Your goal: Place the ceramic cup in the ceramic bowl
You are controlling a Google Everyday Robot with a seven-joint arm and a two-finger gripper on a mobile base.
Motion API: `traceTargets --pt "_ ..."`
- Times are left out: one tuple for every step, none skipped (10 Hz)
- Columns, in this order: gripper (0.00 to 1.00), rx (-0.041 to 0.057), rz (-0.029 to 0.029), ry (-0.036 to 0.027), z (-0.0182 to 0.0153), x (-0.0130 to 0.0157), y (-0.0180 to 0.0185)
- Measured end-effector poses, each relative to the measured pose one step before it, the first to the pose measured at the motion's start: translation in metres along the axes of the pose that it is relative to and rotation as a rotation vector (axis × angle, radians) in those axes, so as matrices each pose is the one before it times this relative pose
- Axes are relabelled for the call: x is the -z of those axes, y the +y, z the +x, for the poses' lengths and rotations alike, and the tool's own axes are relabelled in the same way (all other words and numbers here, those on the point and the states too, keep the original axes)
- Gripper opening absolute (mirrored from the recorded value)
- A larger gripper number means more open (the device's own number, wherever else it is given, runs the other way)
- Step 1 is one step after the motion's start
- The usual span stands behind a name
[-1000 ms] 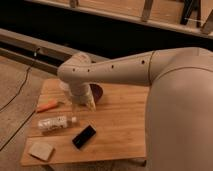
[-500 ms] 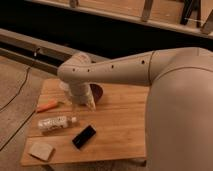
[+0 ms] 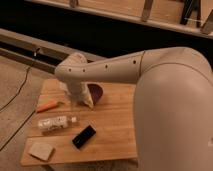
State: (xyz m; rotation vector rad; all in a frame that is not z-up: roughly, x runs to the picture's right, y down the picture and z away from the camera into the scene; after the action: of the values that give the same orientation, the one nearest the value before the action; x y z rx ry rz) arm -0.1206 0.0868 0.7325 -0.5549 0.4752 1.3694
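Now, my arm point(image 3: 115, 67) reaches in from the right, over the back of the table point(image 3: 117, 125), and bends down at the wrist. The gripper point(image 3: 79, 96) hangs at the arm's low end, over the table's back-left part, just left of the bowl point(image 3: 98, 92). The wrist covers most of it, so I cannot tell whether it is apart, together or clamped on anything.

Cup point(image 3: 89, 100): a pale shape mostly hidden behind the wrist, peeking out at its left. Whether it rests on the wood or hangs off the gripper, I cannot tell. It is beside the bowl, not inside it.

The bowl is dark maroon and sits on the table, partly hidden behind the arm and the gripper.

Other items, all on the table's left half:
- orange piece point(image 3: 47, 106) near the left edge, left of the gripper
- clear bottle point(image 3: 55, 123) lying on its side, in front of the orange piece
- black flat slab point(image 3: 84, 136), set at a slant, right of the bottle and nearer the front
- pale block point(image 3: 41, 150) at the front-left corner

A cable point(image 3: 20, 90) runs across the floor left of the table.
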Motion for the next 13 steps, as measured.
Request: traceTargets --pt "0.65 0.00217 0.00433 -0.01313 -0.00890 0.00007 -0.00107" --pt "0.65 0.00192 0.00543 -0.01471 -0.01012 0.00057 -0.00145" --pt "0.65 0.00307 0.01284 -0.01241 -0.01089 0.00184 -0.00366" --pt "0.65 0.00971 0.01841 -0.01367 -0.01397 0.00178 -0.00299" --pt "0.65 0.01248 0.01109 -0.00878 -0.01048 0.00090 0.00149" --pt "0.65 0.01102 0.01300 -0.00752 -0.01142 0.00098 0.00091" --pt "0.65 0.01796 0.01977 -0.01291 -0.02114 0.00207 0.00319" --pt "0.65 0.00569 0.01045 -0.00774 -0.01201 0.00132 0.00039" --pt "0.65 0.00583 0.01350 -0.01041 -0.01676 0.00204 0.00094" --pt "0.65 0.00454 0.01229 -0.01209 -0.01763 0.00209 0.00177" --pt "0.65 -0.00019 0.00759 -0.01115 -0.01483 0.00143 0.00128" --pt "0.65 -0.01007 -0.00044 -0.01094 -0.01540 -0.00037 0.00083" --pt "0.65 -0.01285 -0.00620 -0.00574 -0.00928 -0.00217 0.00021"
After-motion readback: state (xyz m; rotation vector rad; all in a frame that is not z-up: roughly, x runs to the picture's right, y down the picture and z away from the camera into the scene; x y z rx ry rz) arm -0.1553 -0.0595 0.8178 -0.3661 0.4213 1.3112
